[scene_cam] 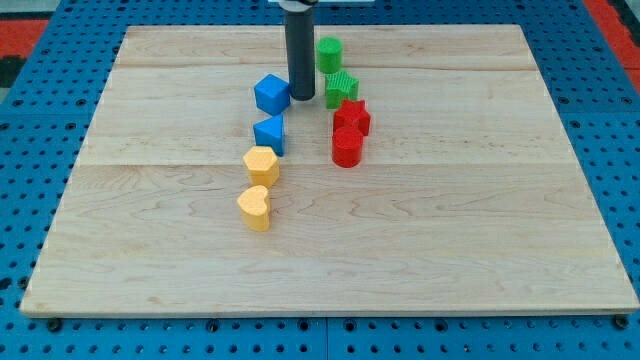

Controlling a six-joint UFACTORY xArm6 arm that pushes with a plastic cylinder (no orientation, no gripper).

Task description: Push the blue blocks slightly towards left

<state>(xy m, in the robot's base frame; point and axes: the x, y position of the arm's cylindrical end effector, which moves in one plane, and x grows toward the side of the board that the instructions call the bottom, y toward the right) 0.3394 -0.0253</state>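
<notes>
Table (480, 260): pale wooden board on a blue pegboard surround, fills most of the view. All blocks sit in a cluster in its upper middle.

Rod: dark, upright, coming down from the view's top. No jaws on this end effector, so nothing to open, close or clasp; it holds nothing. My tip (301, 97) rests on the table just to the view's right of the blue cube (272, 94), close enough that I cannot tell whether it touches. Green blocks lie right behind it, on the rod's other side.

Count, eight blocks:
- Blue, two: the cube, and a blue angular block (270, 133) just below it, shape hard to read.
- Green, two: green cylinder (329, 54) near the view's top, green ribbed block (341, 89) below it.
- Red, two: red star (352, 116) touching or nearly touching the red cylinder (347, 146).
- Yellow, two: yellow hexagonal block (262, 164), yellow heart (255, 207), trailing toward the view's bottom.

Handling, judged: blue blocks look small, rigid, light; should slide easily on smooth wood and may spin if struck off-centre. Best contact is mid-face on the side facing the view's right. The lower blue block sits close above the yellow hexagon, so a skewed push could nudge that.
</notes>
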